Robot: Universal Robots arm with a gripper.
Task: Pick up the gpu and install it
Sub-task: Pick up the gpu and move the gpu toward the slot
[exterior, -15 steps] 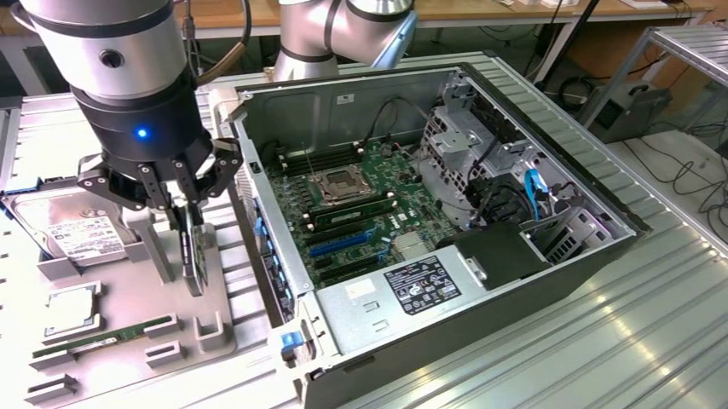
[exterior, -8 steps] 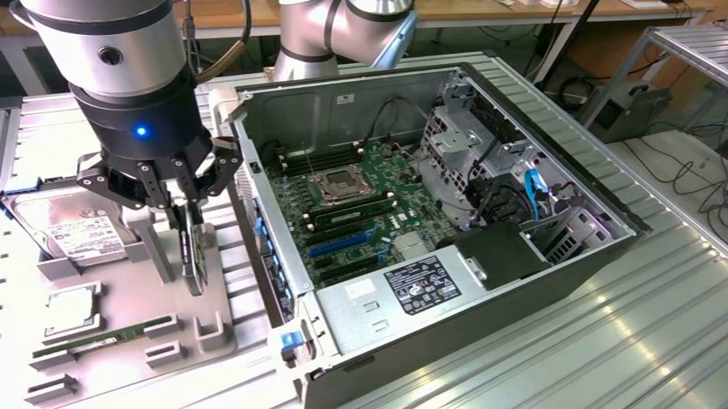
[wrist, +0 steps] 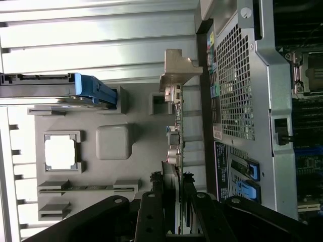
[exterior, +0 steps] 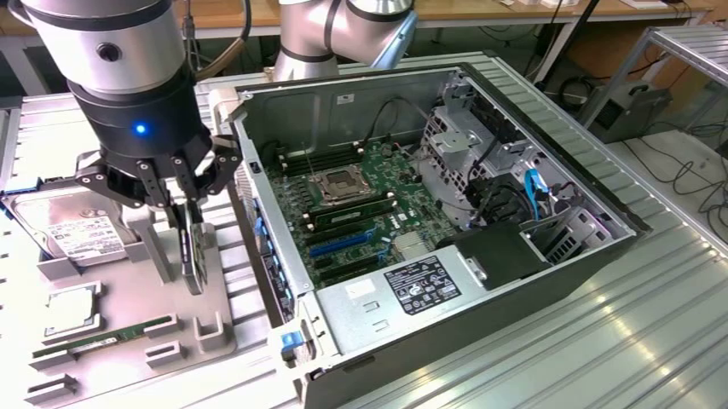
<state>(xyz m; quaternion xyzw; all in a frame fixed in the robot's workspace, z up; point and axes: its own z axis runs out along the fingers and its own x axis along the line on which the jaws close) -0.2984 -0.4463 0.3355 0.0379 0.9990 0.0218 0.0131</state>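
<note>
As the black gripper (exterior: 182,223) holds the thin dark upright gpu (exterior: 196,260) at the exterior view's left, above the grey tray, carrying it to the case seems best.

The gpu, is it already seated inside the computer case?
No, the gpu hangs in the gripper above the grey tray beside the computer case.

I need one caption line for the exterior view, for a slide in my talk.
Gripper holding the gpu in the air above the grey tray beside the open computer case.
</note>
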